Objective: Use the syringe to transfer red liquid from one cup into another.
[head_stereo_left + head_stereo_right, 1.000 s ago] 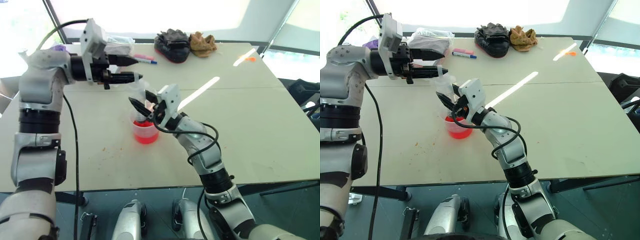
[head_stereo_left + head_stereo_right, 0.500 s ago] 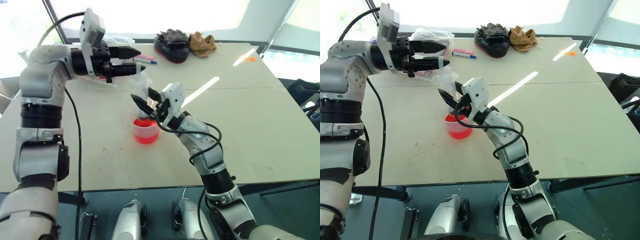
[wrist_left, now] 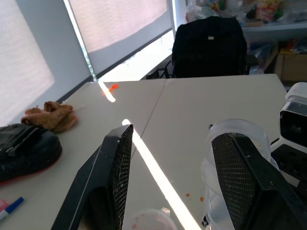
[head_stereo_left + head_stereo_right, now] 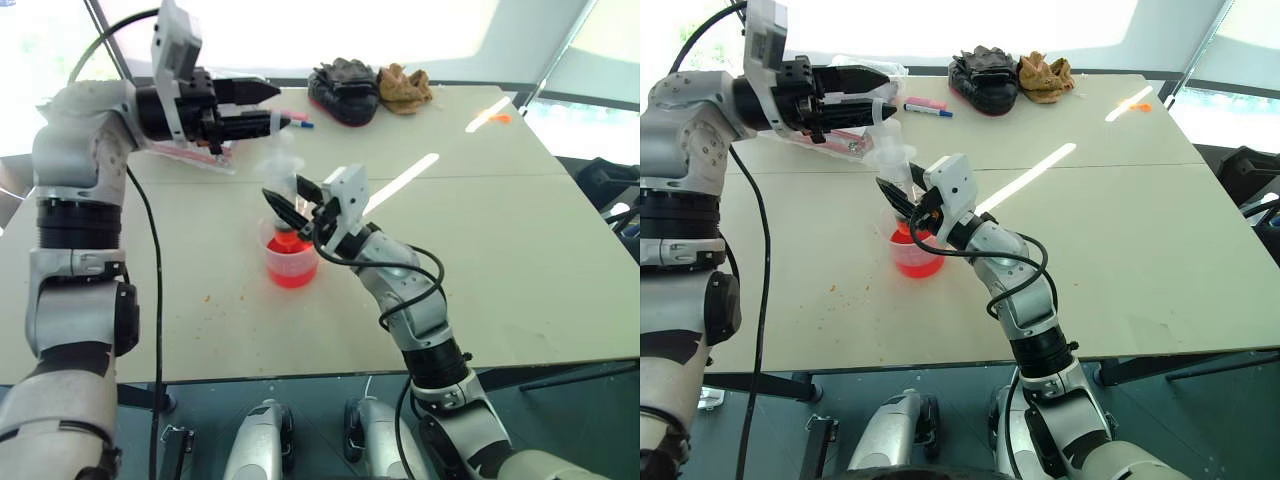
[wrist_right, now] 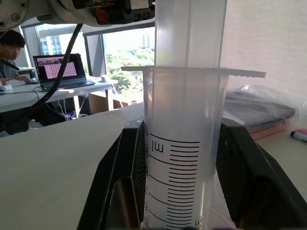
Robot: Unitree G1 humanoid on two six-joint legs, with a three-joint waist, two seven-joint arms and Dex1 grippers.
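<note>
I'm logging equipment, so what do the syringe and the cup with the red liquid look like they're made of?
The syringe looks like clear, slightly frosted plastic: the window scene shows hazily through its barrel, and black scale marks with "ml" are printed on it. Its plunger seems a more milky plastic. The cup also looks like thin clear plastic, since the red liquid shows through its wall, though glass can't be fully ruled out.

Left claw (image 4: pixel 268 106) is raised level (pointing right), and right claw (image 4: pixel 289 201), tilted upward, is clamped.
</note>
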